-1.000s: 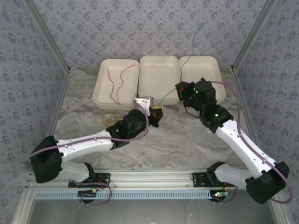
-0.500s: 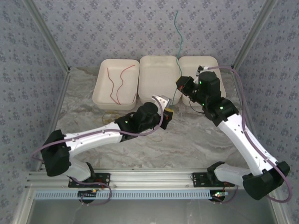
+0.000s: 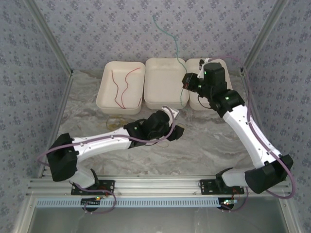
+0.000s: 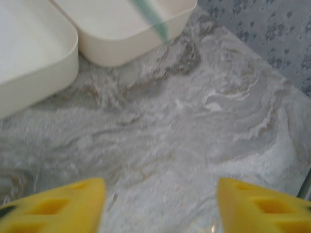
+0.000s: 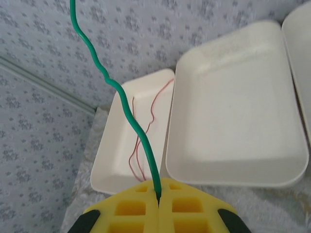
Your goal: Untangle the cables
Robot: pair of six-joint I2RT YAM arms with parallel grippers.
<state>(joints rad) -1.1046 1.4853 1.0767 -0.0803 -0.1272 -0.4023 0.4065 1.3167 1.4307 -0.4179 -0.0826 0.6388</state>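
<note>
Green cable (image 5: pixel 127 111) is being pinched by the right fingers (image 5: pixel 131 209), which are being kept fully closed on it, pad against pad. Above the pinch, the cable is being carried up in a wavy line against the patterned back wall (image 3: pixel 121 29). Below the pinch, it is being let hang over the seam between the middle tray (image 3: pixel 165 68) and the right tray (image 3: pixel 194 104), at the far edge of the worktop (image 3: pixel 204 141). Its blurred lower end is being caught in the left wrist view, over a tray rim; contact cannot be told.

Two red cables (image 3: pixel 121 85) are being left lying in the left tray (image 3: pixel 103 99), well apart from the green one. Thin yellowish strands (image 3: pixel 111 124) are being noted on the worktop just in front of that tray, partly under the left arm; too fine to trace.

The left fingers (image 4: pixel 73 204) are being held wide apart over bare worktop near its centre, with nothing being gripped between them.
</note>
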